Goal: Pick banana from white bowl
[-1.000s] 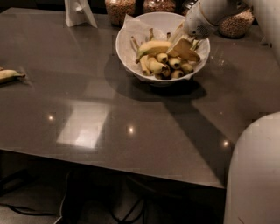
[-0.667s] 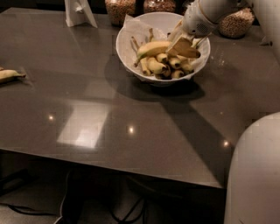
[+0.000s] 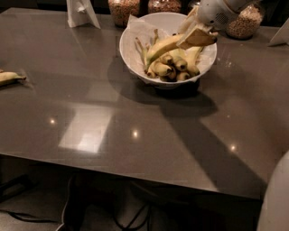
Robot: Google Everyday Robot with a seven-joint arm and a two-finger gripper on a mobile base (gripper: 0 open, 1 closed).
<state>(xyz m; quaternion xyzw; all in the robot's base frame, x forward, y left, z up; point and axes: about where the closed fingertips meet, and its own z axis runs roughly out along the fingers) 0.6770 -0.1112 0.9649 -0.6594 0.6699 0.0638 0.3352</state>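
Observation:
The white bowl (image 3: 132, 67) stands at the back middle of the dark table, with crumpled white paper along its left rim. The banana (image 3: 163, 45), long and yellow, slants up out of the bowl, its stem end low on the left and its other end raised on the right. My gripper (image 3: 197, 37) hangs over the bowl's right side and is shut on that raised end. Several short dark-tipped bananas (image 3: 174, 67) lie beneath it in the bowl.
A small pale banana (image 3: 9, 77) lies at the table's left edge. Glass jars of grains (image 3: 124, 9) (image 3: 244, 22) stand behind the bowl, with a white stand (image 3: 81, 11) at the back left. My white body (image 3: 277, 198) fills the lower right corner.
The gripper has risen a little above the bowl, tilting the long banana's right end upward. The bowl and the lone banana have stayed put.

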